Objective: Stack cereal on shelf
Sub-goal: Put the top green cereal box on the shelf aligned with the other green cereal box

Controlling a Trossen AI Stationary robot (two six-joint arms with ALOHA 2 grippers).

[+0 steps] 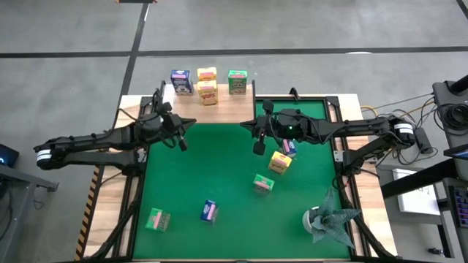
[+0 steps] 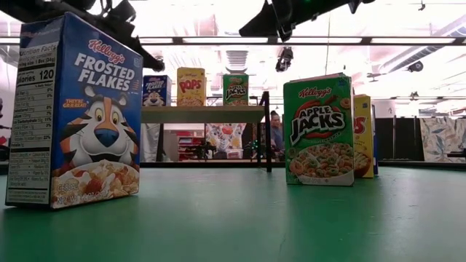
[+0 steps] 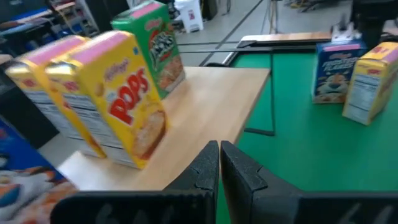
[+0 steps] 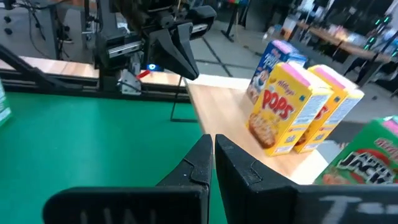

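shelf (image 1: 219,98): four boxes (image 1: 207,82) stacked | mat: five loose | left pincer (image 1: 181,145), right pincer (image 1: 258,149): fingers together, empty; between picks

You see a shelf (image 3: 211,106) of smooth pale wood with matt finish, cereal boxes (image 3: 127,96) of glossy printed card, a matt green mat (image 1: 219,175), gripper fingers (image 4: 196,165) of matt black plastic, a crinkled foil-like wad (image 1: 329,219).

Overhead looks straight down, low sits at mat level; both wrists share the shelf (image 3: 205,99)
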